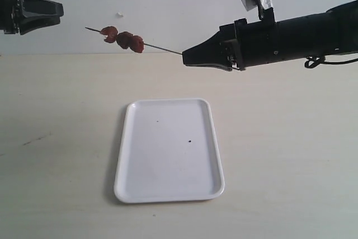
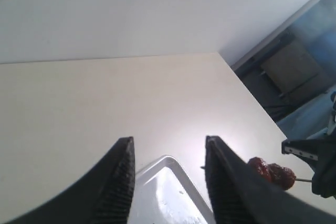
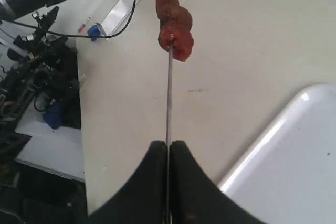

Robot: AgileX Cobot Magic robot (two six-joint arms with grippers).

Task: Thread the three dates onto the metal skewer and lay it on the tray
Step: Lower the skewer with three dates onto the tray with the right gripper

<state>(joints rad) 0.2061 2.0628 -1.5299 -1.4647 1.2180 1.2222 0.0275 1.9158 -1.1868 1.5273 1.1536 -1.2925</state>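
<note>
I am judging the threading finished: all three dates [image 1: 124, 40] are sitting on the skewer [image 1: 162, 48], bunched together and touching, toward its free end with a short bare tip poking past them. My right gripper [image 1: 184, 58] is clamping the other end of the skewer, jaws pinched fully together on the thin rod. The skewer is hanging in the air above the counter [image 1: 291, 155], beyond the far edge of the tray [image 1: 168, 138] and well apart from it. My left gripper [image 1: 60, 14] is standing partly open with nothing in it, off to the left and clear of the skewer's tip. What I am seeing as left to do is the laying down: bringing the skewer over the tray, lowering it flat and letting go.

The exterior view is giving me the whole layout, showing that nothing is lying on the tray but a tiny dark speck. The right wrist view is showing what that one cannot: the jaws meeting on the rod with no gap, and the dates lined up along it, with one tray corner off to the side. The left wrist view is confirming the empty space between the left jaws, with a tray corner below them and the dates just past one finger.
</note>
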